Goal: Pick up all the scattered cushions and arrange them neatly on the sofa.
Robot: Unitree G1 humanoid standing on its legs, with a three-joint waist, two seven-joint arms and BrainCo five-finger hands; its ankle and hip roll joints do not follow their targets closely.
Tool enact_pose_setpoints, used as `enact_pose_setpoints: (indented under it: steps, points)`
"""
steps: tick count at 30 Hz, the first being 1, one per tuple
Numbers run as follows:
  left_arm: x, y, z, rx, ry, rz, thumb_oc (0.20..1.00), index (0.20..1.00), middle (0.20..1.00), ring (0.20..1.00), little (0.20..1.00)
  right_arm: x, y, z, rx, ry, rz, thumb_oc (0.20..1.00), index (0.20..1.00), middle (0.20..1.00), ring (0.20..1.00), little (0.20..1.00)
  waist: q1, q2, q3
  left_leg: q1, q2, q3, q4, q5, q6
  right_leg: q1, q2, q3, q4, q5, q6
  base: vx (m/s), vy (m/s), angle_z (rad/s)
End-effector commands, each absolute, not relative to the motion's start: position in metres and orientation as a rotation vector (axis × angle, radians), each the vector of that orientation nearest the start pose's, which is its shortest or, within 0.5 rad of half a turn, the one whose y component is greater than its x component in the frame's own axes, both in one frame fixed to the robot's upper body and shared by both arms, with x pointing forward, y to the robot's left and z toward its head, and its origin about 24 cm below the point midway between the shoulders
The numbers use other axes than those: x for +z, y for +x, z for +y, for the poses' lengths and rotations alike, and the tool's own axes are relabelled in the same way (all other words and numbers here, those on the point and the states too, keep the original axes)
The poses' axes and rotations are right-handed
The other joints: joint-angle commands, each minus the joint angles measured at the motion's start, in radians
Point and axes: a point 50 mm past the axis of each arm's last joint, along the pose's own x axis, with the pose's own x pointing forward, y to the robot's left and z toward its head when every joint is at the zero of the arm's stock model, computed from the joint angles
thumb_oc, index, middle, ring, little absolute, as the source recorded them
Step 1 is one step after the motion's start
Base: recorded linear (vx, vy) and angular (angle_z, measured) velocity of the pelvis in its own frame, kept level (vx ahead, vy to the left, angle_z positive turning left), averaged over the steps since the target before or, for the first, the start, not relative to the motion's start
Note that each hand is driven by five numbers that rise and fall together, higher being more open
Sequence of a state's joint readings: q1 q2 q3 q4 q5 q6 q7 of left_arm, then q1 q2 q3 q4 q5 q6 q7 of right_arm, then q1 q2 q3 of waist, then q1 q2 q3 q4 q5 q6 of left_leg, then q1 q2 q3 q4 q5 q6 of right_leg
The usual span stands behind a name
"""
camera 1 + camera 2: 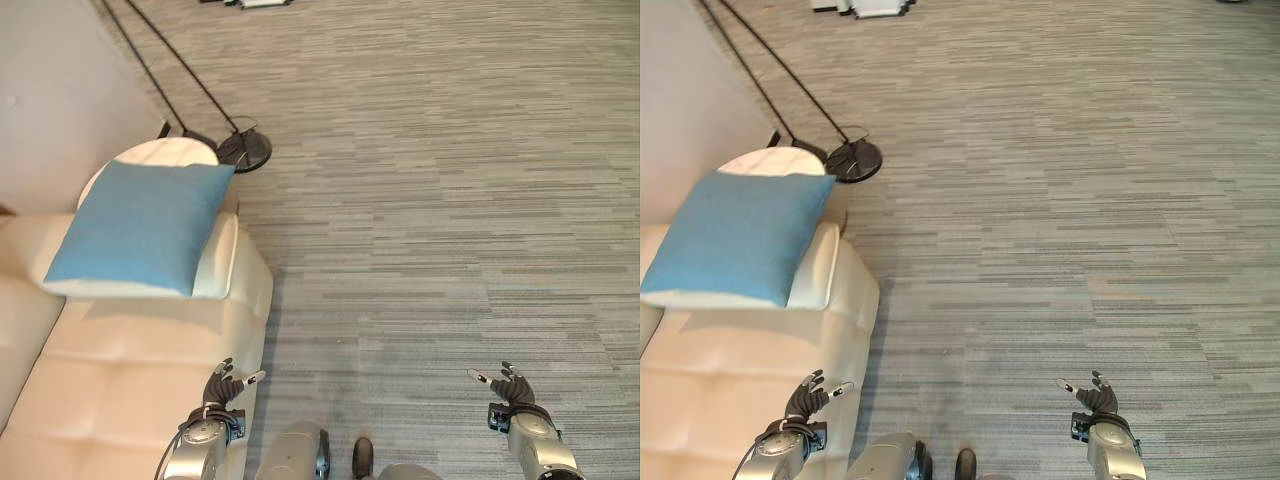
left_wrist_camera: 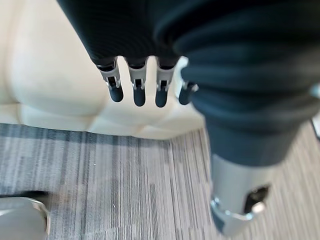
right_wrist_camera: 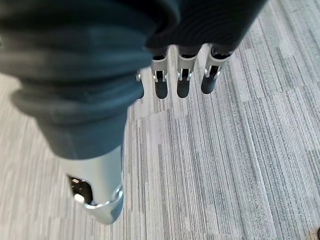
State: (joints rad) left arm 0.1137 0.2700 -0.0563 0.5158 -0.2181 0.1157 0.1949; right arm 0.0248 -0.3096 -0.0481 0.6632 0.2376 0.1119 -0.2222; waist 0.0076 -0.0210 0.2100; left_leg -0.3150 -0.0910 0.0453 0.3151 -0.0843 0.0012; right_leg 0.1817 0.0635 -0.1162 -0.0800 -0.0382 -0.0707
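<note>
Currently both hands empty, fingers apart: left hand (image 1: 222, 388) over sofa (image 1: 120, 390), right hand (image 1: 510, 388) over carpet. Cushion (image 1: 140, 225) at 10 o'clock: soft, light, likely squashy; grab opposite edges.

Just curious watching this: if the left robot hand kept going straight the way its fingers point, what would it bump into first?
Probably the cream sofa: the left robot hand hangs open over its seat edge, though depth is unclear.
</note>
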Motion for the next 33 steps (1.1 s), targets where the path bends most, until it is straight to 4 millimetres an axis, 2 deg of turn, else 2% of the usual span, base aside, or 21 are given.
enact_pose_setpoints:
  steps: [1,2,4,6,8,9,13,15,16,17,18,19,21,22,23,24,25,26,27,28,33]
  points:
    - [-0.085,0.176,0.236,0.285,0.138,0.689,1.0,1.0,1.0,1.0,1.0,-0.083,0.17,-0.293,-0.491,-0.174,0.738,1.0,1.0,1.0,1.0,1.0,0.014,0.04,-0.009,0.185,0.043,0.0,-0.296,0.126,-0.049,-0.063,-0.075,-0.095,0.005,-0.079,0.123,0.21,0.002,-0.31]
    - [-0.086,0.175,0.236,0.286,0.147,0.694,1.0,1.0,1.0,1.0,1.0,-0.083,0.168,-0.294,-0.494,-0.181,0.739,1.0,1.0,1.0,1.0,1.0,0.012,0.047,-0.01,0.17,0.053,-0.003,-0.372,0.168,-0.061,-0.048,-0.066,-0.104,0.005,-0.092,0.12,0.29,0.014,-0.17]
    - [-0.087,0.176,0.236,0.283,0.162,0.705,1.0,1.0,1.0,1.0,1.0,-0.083,0.167,-0.295,-0.5,-0.183,0.742,1.0,1.0,1.0,1.0,1.0,-0.001,0.051,-0.004,0.123,0.057,0.01,-0.402,0.173,-0.088,-0.019,-0.058,-0.121,0.006,-0.104,0.116,0.27,0.046,-0.02]
    - [-0.087,0.177,0.238,0.286,0.176,0.709,1.0,1.0,1.0,1.0,1.0,-0.083,0.167,-0.295,-0.509,-0.173,0.743,1.0,1.0,1.0,1.0,1.0,-0.016,0.047,-0.004,0.102,0.076,0.092,-0.402,0.188,-0.102,0.018,-0.055,-0.135,-0.002,-0.121,0.119,0.37,0.097,-0.06]
    - [-0.087,0.175,0.238,0.286,0.168,0.71,1.0,1.0,1.0,1.0,1.0,-0.083,0.168,-0.293,-0.505,-0.169,0.744,1.0,1.0,1.0,1.0,1.0,-0.014,0.046,-0.013,0.122,0.085,0.109,-0.402,0.186,-0.087,0.032,-0.053,-0.131,0.001,-0.129,0.124,0.46,0.173,0.47]
    - [-0.091,0.169,0.237,0.29,0.16,0.734,1.0,1.0,1.0,1.0,1.0,-0.088,0.164,-0.288,-0.494,-0.167,0.764,1.0,1.0,1.0,1.0,1.0,-0.016,0.03,-0.053,0.146,0.077,0.142,-0.402,0.211,-0.063,0.066,-0.086,-0.151,0.02,-0.162,0.144,0.67,0.291,0.93]
    - [-0.092,0.166,0.242,0.294,0.186,0.746,1.0,1.0,1.0,1.0,1.0,-0.092,0.165,-0.277,-0.465,-0.136,0.769,1.0,1.0,1.0,1.0,1.0,0.005,-0.012,-0.082,0.2,0.053,0.158,-0.402,0.166,-0.016,0.04,-0.151,-0.149,0.185,-0.167,0.181,0.47,0.229,0.5]
    - [-0.09,0.166,0.245,0.295,0.195,0.74,1.0,1.0,1.0,1.0,1.0,-0.093,0.168,-0.27,-0.438,-0.124,0.765,1.0,1.0,1.0,1.0,1.0,0.013,-0.033,-0.077,0.235,0.034,0.167,-0.402,0.12,0.019,-0.053,-0.204,-0.14,0.409,-0.09,0.22,0.3,0.273,-0.2]
    - [-0.087,0.17,0.246,0.296,0.204,0.728,1.0,1.0,1.0,1.0,1.0,-0.093,0.17,-0.269,-0.426,-0.133,0.77,1.0,1.0,1.0,1.0,1.0,0.013,-0.044,-0.056,0.278,0.009,0.16,-0.394,0.076,0.043,-0.112,-0.255,-0.125,0.569,0.032,0.254,0.27,0.278,0.34]
    - [-0.087,0.171,0.246,0.296,0.203,0.727,1.0,1.0,1.0,1.0,1.0,-0.093,0.17,-0.269,-0.426,-0.133,0.77,1.0,1.0,1.0,1.0,1.0,0.013,-0.044,-0.056,0.276,0.009,0.161,-0.394,0.078,0.044,-0.116,-0.256,-0.124,0.573,0.033,0.253,0.31,0.314,0.53]
    - [-0.084,0.173,0.247,0.299,0.204,0.714,1.0,1.0,1.0,1.0,1.0,-0.095,0.168,-0.265,-0.423,-0.131,0.779,1.0,1.0,1.0,1.0,1.0,0.007,-0.031,-0.039,0.321,0.004,0.146,-0.402,0.059,0.066,-0.182,-0.276,-0.113,0.682,0.077,0.232,0.2,0.183,0.54]
    - [-0.082,0.176,0.247,0.301,0.202,0.703,1.0,1.0,1.0,1.0,1.0,-0.096,0.169,-0.264,-0.42,-0.135,0.78,1.0,1.0,1.0,1.0,1.0,0.006,-0.022,-0.031,0.333,0.007,0.131,-0.402,0.052,0.068,-0.222,-0.266,-0.099,0.695,0.053,0.218,0.26,0.216,0.53]
    - [-0.08,0.179,0.246,0.303,0.193,0.687,1.0,1.0,1.0,1.0,1.0,-0.096,0.169,-0.263,-0.421,-0.131,0.781,1.0,1.0,1.0,1.0,1.0,0.008,-0.009,-0.021,0.341,0.015,0.111,-0.402,0.05,0.067,-0.269,-0.244,-0.085,0.665,0.011,0.2,0.14,0.073,0.71]
    - [-0.079,0.182,0.244,0.304,0.179,0.677,1.0,1.0,1.0,1.0,1.0,-0.097,0.166,-0.264,-0.43,-0.124,0.787,1.0,1.0,1.0,1.0,1.0,0.005,0.008,0.0,0.359,0.02,0.071,-0.402,0.055,0.06,-0.311,-0.218,-0.078,0.586,-0.032,0.182,0.1,0.03,0.8]
    - [-0.079,0.182,0.244,0.304,0.179,0.677,1.0,1.0,1.0,1.0,1.0,-0.097,0.166,-0.264,-0.43,-0.124,0.787,1.0,1.0,1.0,1.0,1.0,0.004,0.01,-0.001,0.358,0.021,0.071,-0.402,0.056,0.06,-0.312,-0.217,-0.079,0.584,-0.03,0.181,0.22,0.031,0.87]
    - [-0.078,0.184,0.243,0.299,0.174,0.671,1.0,1.0,1.0,1.0,1.0,-0.099,0.164,-0.265,-0.442,-0.113,0.801,1.0,1.0,1.0,1.0,1.0,0.003,0.019,0.017,0.377,0.023,0.029,-0.402,0.052,0.053,-0.33,-0.18,-0.052,0.445,-0.043,0.175,0.2,-0.04,0.66]
    - [-0.077,0.184,0.244,0.309,0.165,0.667,1.0,1.0,1.0,1.0,1.0,-0.101,0.161,-0.264,-0.451,-0.108,0.81,1.0,1.0,1.0,1.0,1.0,-0.001,0.021,0.02,0.383,0.022,-0.003,-0.402,0.05,0.047,-0.335,-0.134,0.013,0.293,-0.031,0.179,0.35,-0.097,1.22]
    - [-0.077,0.186,0.245,0.305,0.172,0.666,1.0,1.0,1.0,1.0,1.0,-0.103,0.158,-0.266,-0.464,-0.103,0.822,1.0,1.0,1.0,1.0,1.0,-0.002,0.013,0.028,0.401,0.018,-0.05,-0.402,0.043,0.038,-0.331,-0.113,0.074,0.143,0.025,0.194,0.23,-0.096,1.12]
    - [-0.077,0.186,0.245,0.305,0.172,0.666,1.0,1.0,1.0,1.0,1.0,-0.103,0.158,-0.266,-0.464,-0.103,0.822,1.0,1.0,1.0,1.0,1.0,-0.002,0.013,0.027,0.4,0.018,-0.05,-0.402,0.044,0.038,-0.331,-0.113,0.075,0.137,0.029,0.194,0.3,-0.135,1.4]
    - [-0.075,0.187,0.248,0.31,0.18,0.661,1.0,1.0,1.0,1.0,1.0,-0.104,0.154,-0.268,-0.475,-0.104,0.834,1.0,1.0,1.0,1.0,1.0,0.004,0.005,0.028,0.411,0.016,-0.083,-0.402,0.038,0.03,-0.359,-0.121,0.081,0.023,0.085,0.214,0.15,-0.077,0.93]
    - [-0.076,0.184,0.25,0.319,0.177,0.664,1.0,1.0,1.0,1.0,1.0,-0.105,0.155,-0.267,-0.455,-0.127,0.84,1.0,1.0,1.0,1.0,1.0,0.008,-0.008,0.025,0.448,0.008,-0.153,-0.399,0.01,0.021,-0.375,-0.128,0.098,-0.007,0.129,0.233,0.33,-0.167,0.86]
